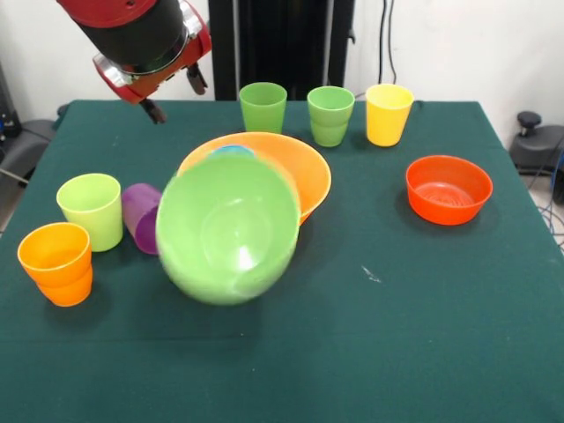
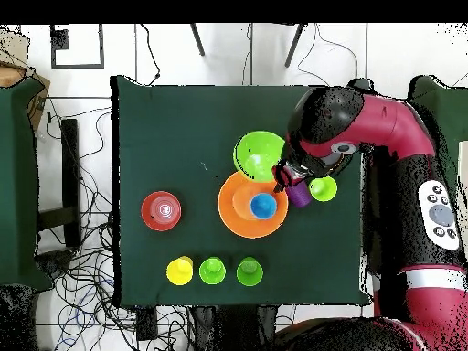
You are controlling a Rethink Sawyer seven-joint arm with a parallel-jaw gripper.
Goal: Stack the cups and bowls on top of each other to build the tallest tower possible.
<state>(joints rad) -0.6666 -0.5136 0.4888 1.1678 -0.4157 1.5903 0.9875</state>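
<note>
In the front view, my pincer (image 1: 174, 94) is hovering above the counter (image 1: 397, 335) at far left, fingers apart and holding nothing. The lime bowl (image 1: 227, 229) is tipping on its side against the large orange bowl (image 1: 295, 169), with the purple cup (image 1: 140, 216) lying at its left. From overhead, a blue cup (image 2: 263, 206) is sitting inside the orange bowl, and my arm (image 2: 384, 128) is reaching over the purple cup.

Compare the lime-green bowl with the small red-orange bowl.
The lime-green bowl is much larger and deeper; the red-orange bowl is small and shallow. The lime-green bowl is tipped on its side, leaning against the large orange bowl; the red-orange bowl sits upright, apart from everything. Both are round, glossy and empty.
</note>
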